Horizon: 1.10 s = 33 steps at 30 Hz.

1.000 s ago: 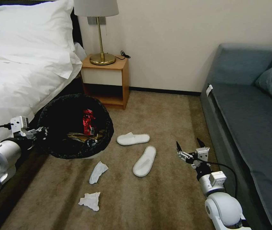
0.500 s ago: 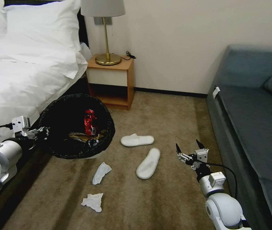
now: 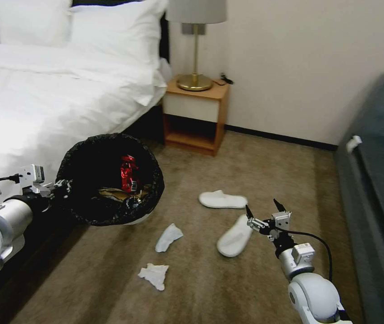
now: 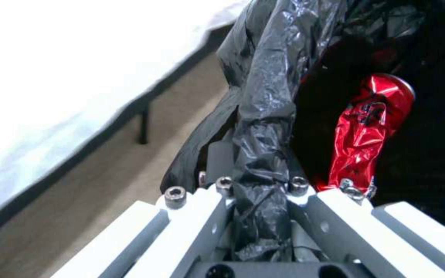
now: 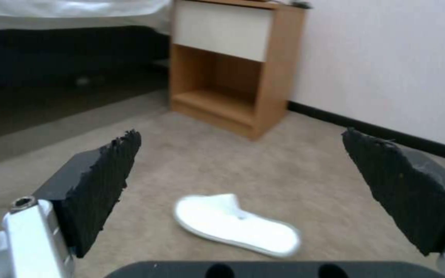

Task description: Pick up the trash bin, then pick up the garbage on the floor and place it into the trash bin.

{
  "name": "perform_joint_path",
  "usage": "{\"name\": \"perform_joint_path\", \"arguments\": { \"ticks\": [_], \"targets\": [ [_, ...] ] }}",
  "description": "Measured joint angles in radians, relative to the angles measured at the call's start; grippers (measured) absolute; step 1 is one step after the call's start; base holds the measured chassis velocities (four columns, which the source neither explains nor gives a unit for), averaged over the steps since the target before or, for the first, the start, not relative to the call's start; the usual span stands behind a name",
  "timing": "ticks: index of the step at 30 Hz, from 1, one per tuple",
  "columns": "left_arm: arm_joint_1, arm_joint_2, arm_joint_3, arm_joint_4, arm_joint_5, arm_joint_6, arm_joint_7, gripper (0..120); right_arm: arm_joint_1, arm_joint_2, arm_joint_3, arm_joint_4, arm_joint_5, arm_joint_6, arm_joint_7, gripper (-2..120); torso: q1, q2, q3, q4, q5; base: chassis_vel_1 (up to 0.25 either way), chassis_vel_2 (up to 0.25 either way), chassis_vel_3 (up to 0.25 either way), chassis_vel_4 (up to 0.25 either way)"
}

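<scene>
Clamping bag-lined trash bin (image 4: 264, 127) rim, left gripper (image 4: 261, 193) reveals red can (image 4: 369, 127).

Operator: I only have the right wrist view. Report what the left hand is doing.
Observer: The left hand is shut on the bag-lined rim of the trash bin, raised beside the bed.
Operator: List what's inside.
Observer: A crushed red can on brownish wrappers.
Operator: Count the tissues on the floor.
Observer: Two: the far tissue below the bin, the near tissue closer to the robot.
</scene>
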Motion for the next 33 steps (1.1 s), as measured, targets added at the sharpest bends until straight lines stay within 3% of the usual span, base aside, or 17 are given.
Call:
{"name": "perform_joint_path", "arguments": {
  "ticks": [8, 15, 21, 24, 33],
  "targets": [
    [0.001, -0.003, 0.001, 0.0, 0.007, 0.0, 0.001, 2, 0.014, -0.011, -0.021, -0.015, 0.025, -0.018, -0.004, 100, 0.0, 0.0, 0.0, 0.0001, 0.0, 0.118, 0.129, 0.13, 0.125],
    [-0.003, 0.001, -0.005, 0.006, 0.026, 0.0, 0.019, 2, 0.064, -0.064, -0.1, -0.061, 0.107, -0.088, -0.014, 100, 0.0, 0.0, 0.0, 0.0004, 0.0, 0.08, 0.087, 0.076, 0.076],
    [-0.01, 0.004, -0.006, 0.004, 0.024, 0.0, 0.02, 2, 0.169, -0.105, -0.22, -0.142, 0.243, -0.175, 0.016, 100, 0.0, 0.0, 0.0, -0.0005, -0.0001, 0.0, 0.0, 0.0, 0.0],
    [-0.015, 0.012, -0.013, 0.0, 0.014, 0.0, 0.018, 2, 0.292, -0.13, -0.342, -0.24, 0.308, -0.248, -0.002, 100, 0.0, 0.0, 0.0, 0.0001, -0.0001, 0.0, 0.0, 0.0, 0.0],
    [-0.012, 0.013, -0.019, -0.01, 0.006, 0.0, 0.014, 2, 0.442, -0.083, -0.518, -0.411, 0.354, -0.313, -0.035, 100, 0.0, 0.0, 0.0, 0.0001, 0.0, 0.0, 0.0, 0.0, 0.0]
  ]
}}
